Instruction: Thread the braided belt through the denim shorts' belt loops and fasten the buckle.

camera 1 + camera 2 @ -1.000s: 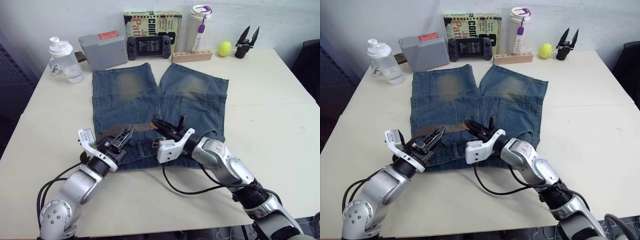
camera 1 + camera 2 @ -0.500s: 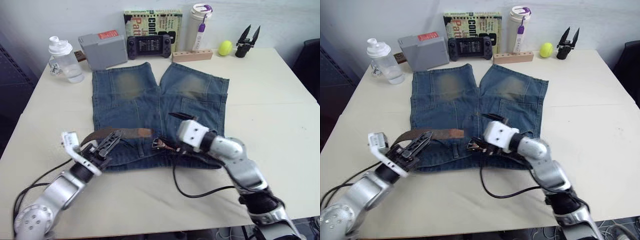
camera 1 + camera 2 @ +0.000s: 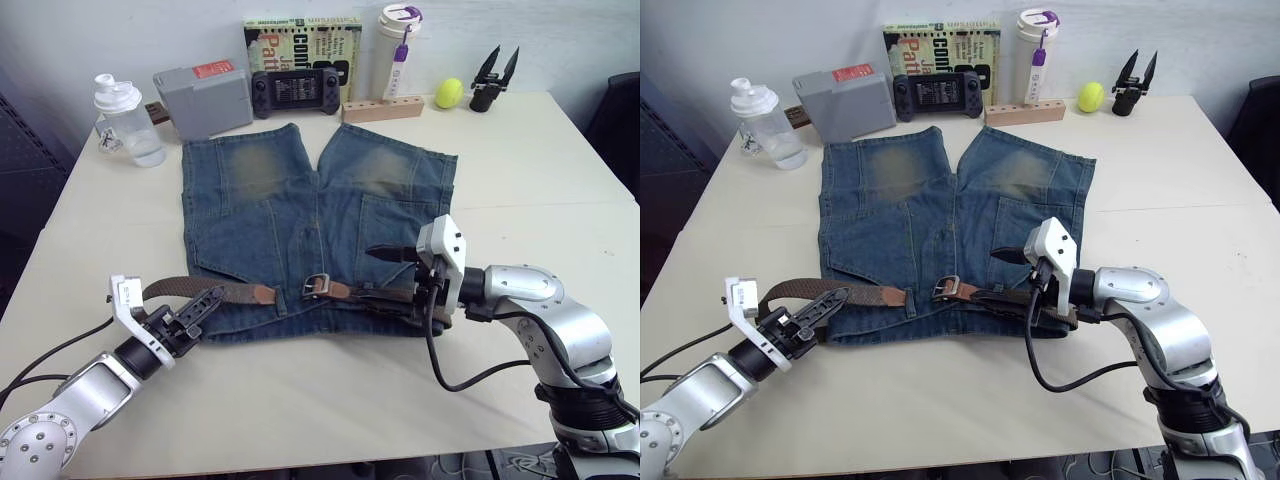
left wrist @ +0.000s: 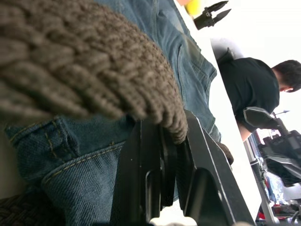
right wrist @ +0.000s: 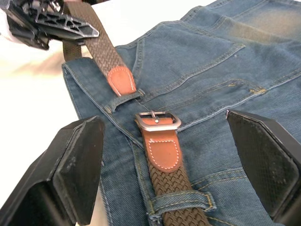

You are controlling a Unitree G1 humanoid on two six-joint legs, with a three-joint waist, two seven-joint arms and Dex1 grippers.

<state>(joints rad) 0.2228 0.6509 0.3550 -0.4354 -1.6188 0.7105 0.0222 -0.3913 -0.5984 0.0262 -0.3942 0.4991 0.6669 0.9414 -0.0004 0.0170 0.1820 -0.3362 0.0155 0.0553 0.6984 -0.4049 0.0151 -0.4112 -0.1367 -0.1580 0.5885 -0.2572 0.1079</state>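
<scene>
The denim shorts (image 3: 300,200) lie flat on the table, waistband towards me. The braided belt (image 3: 185,290) runs along the waistband. Its tan tip (image 5: 121,80) ends beside a belt loop (image 5: 123,100). The buckle (image 5: 157,121) lies a short gap to the right of the tip, prong resting on the frame. Behind the buckle the braid passes under another belt loop (image 5: 181,200). My left gripper (image 3: 205,300) is shut on the braid off the shorts' left edge. My right gripper (image 3: 390,277) hangs open over the belt right of the buckle, holding nothing.
Along the far table edge stand a clear bottle (image 3: 125,120), a grey box (image 3: 205,98), a game controller (image 3: 297,90), a book (image 3: 300,35), a tumbler (image 3: 397,50), a wooden block (image 3: 383,108), a yellow ball (image 3: 448,94) and a black gripper tool (image 3: 493,75). A person (image 4: 254,84) sits beyond the table's right edge.
My right gripper opened, let go of the tan tip and drew back to the right. My left gripper pulled the braid left and towards me. Tip and buckle now lie apart.
</scene>
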